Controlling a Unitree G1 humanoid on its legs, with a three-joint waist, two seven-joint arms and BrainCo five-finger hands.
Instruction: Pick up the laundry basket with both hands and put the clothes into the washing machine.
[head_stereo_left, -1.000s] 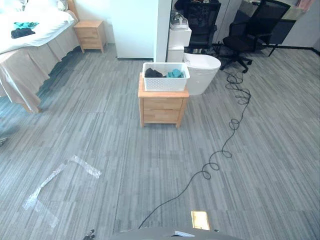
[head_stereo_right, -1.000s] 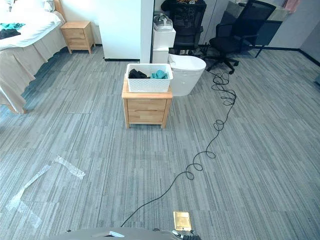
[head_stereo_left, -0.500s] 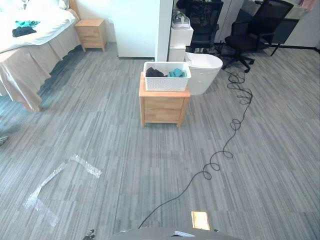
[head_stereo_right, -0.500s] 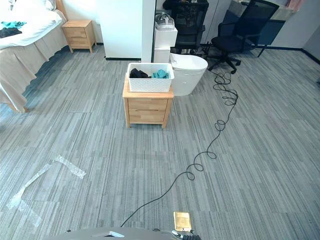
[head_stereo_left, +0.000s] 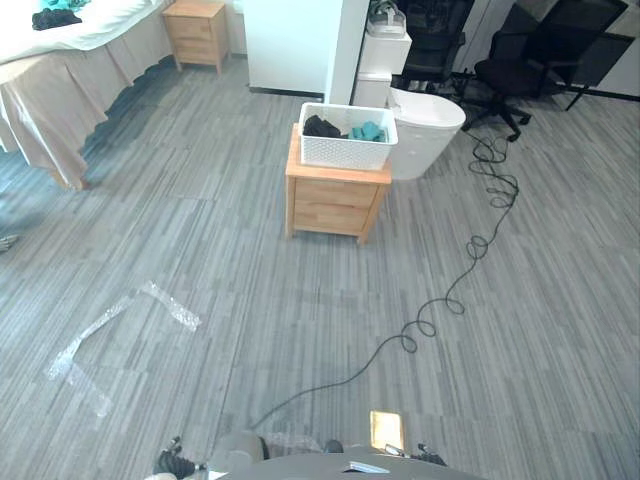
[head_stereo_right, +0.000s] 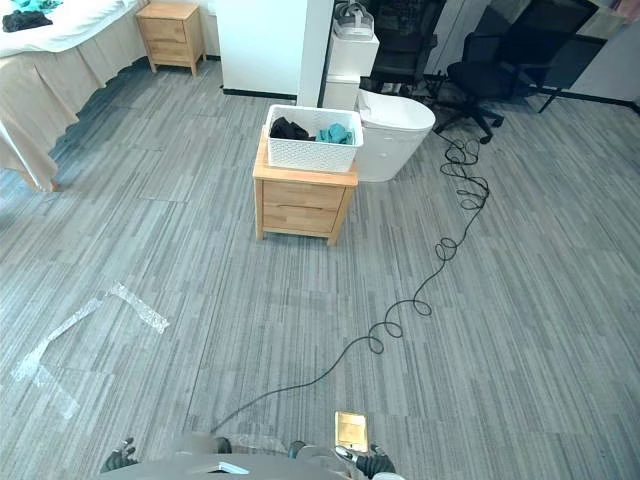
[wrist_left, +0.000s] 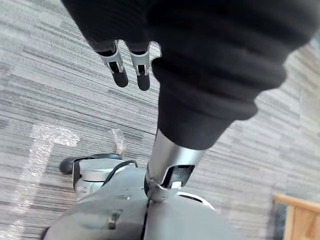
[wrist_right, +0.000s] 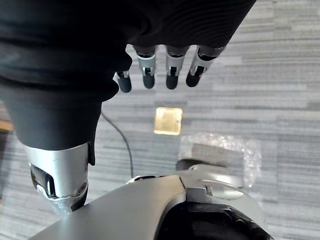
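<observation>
The white laundry basket (head_stereo_left: 345, 152) stood on a low wooden counter (head_stereo_left: 330, 205) with two drawers, far ahead near the middle of the room, well apart from both hands. Inside it lay a dark garment (head_stereo_left: 321, 126) on the left and a teal garment (head_stereo_left: 368, 131) on the right. Just to the right of the counter and a little farther off sat the white, rounded toilet (head_stereo_left: 428, 140), close beside the basket's right end.

The left hand (wrist_left: 116, 65) hung over the grey striped floor (head_stereo_left: 250, 260), its fingers straight and loosely spread, holding nothing. The right hand (wrist_right: 170, 70) also hung above the floor, its fingers straight in a row side by side, with nothing between them. A brass floor plate (wrist_right: 168, 120) lay beneath the right hand's fingertips, at the near edge of the room.

Strips of clear tape (head_stereo_left: 120, 325) were stuck to the floor at the near left. At the far left stood a bed (head_stereo_left: 60, 70) with a beige skirt, and beyond it a second wooden nightstand (head_stereo_left: 198, 28). Black office chairs (head_stereo_left: 520, 70) stood at the far right.
</observation>
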